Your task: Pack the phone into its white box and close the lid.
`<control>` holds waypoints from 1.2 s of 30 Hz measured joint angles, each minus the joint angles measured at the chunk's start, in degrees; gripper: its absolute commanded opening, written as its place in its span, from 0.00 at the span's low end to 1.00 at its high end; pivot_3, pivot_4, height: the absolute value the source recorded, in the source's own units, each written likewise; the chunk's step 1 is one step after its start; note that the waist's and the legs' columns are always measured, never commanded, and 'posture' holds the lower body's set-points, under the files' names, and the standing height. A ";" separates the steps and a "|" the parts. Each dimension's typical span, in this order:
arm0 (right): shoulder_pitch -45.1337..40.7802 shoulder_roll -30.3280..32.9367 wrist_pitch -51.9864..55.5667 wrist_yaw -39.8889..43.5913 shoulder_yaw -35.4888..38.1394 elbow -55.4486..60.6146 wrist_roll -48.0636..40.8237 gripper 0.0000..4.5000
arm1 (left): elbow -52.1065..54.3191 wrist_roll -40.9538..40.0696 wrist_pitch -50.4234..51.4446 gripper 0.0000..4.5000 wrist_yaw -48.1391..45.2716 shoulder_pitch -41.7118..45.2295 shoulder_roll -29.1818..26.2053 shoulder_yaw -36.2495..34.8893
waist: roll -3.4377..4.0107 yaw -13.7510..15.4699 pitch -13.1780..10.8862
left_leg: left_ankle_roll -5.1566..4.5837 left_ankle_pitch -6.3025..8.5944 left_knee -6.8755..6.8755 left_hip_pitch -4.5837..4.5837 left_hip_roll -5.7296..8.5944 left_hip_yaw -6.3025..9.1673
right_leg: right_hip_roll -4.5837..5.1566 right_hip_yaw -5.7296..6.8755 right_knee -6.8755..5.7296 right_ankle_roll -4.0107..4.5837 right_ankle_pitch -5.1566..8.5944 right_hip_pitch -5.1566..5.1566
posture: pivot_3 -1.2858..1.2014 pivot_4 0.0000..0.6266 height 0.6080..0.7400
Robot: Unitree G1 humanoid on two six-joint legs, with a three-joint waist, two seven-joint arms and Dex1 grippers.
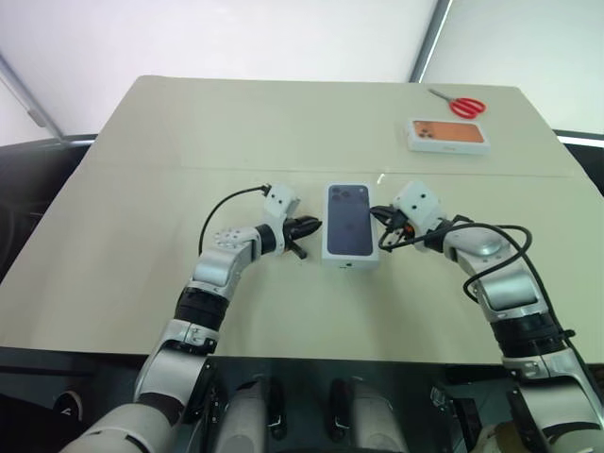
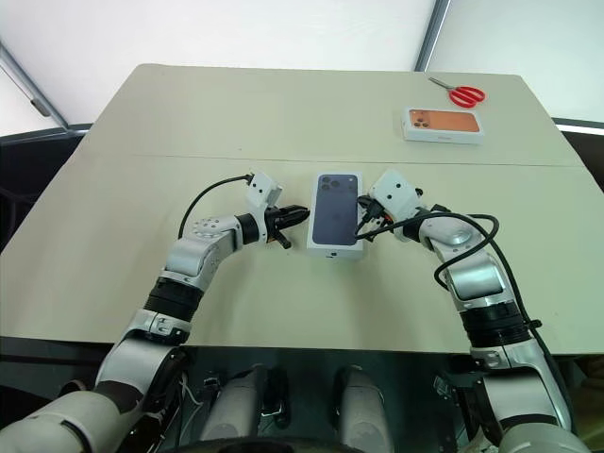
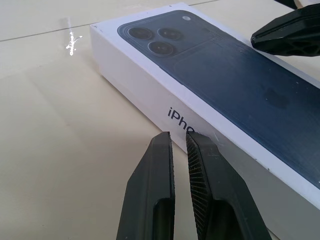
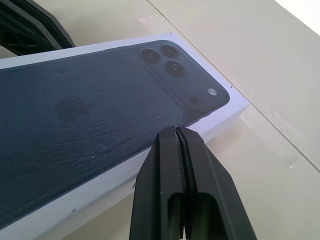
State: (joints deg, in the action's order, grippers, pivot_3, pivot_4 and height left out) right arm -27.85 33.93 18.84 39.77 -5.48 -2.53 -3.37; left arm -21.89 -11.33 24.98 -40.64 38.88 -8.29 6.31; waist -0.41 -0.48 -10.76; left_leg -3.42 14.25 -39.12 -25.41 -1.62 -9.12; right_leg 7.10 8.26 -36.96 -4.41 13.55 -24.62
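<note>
Lid [image 1: 349, 223] seated on the white box, printed face up, at mid worktop [image 1: 142, 189] between both arms. Left end effector [image 1: 309, 226] narrowed to a slit just beside its left wall; right end effector [image 2: 361, 213] pinched shut at its right edge, holding nothing.

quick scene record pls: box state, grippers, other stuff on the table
lid: on, printed blue phone picture up, middle of table
left gripper: shut, empty, beside the lid's left edge
right gripper: shut, empty, at the lid's right edge
far right corner: second box with orange phone picture, red scissors behind it
</note>
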 measured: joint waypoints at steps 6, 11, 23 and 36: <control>-0.27 -0.24 0.62 -0.05 0.11 0.04 0.21 0.01 | -0.16 0.07 0.35 0.12 0.11 -0.18 0.28 0.10 | 0.00 0.05 0.00 | 0.00 0.00 0.00 0.00 0.01 0.00 | 0.01 0.01 0.00 0.00 0.00 0.01 | 0.52 0.24 0.98; -0.25 -0.22 1.63 0.04 -0.54 -1.75 1.38 0.01 | -0.50 0.10 0.11 0.12 0.34 0.24 1.52 0.13 | 0.00 0.19 -0.01 | -0.01 0.00 -0.01 -0.02 0.04 0.01 | 0.04 0.03 0.00 0.00 0.00 0.00 | 0.52 0.24 0.98; -0.25 -1.69 1.78 0.10 -0.52 -1.72 1.92 0.01 | -0.66 1.72 -1.39 0.12 0.38 -0.44 0.04 1.52 | 0.00 -0.10 -0.01 | 0.00 0.00 0.00 -0.02 0.02 0.01 | 0.03 0.04 0.00 0.00 0.00 -0.01 | 0.52 0.24 0.98; -14.83 -5.67 -6.96 -5.21 0.02 -22.29 4.31 0.01 | -25.26 1.97 -12.56 0.12 4.59 20.03 8.08 -3.00 | -0.01 -0.29 -0.02 | -0.04 0.00 0.00 -0.01 0.08 -0.07 | -0.08 0.10 0.00 -0.10 0.05 0.03 | 0.52 0.24 0.98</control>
State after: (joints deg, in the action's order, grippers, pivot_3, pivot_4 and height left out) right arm -42.67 28.26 11.88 34.56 -5.46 -24.82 0.94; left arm -47.15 -9.37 12.41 -36.06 58.92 -0.21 3.31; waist -0.42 -0.77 -10.79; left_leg -3.46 14.24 -39.12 -25.41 -1.54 -9.19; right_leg 7.02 8.36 -36.96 -4.50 13.61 -24.60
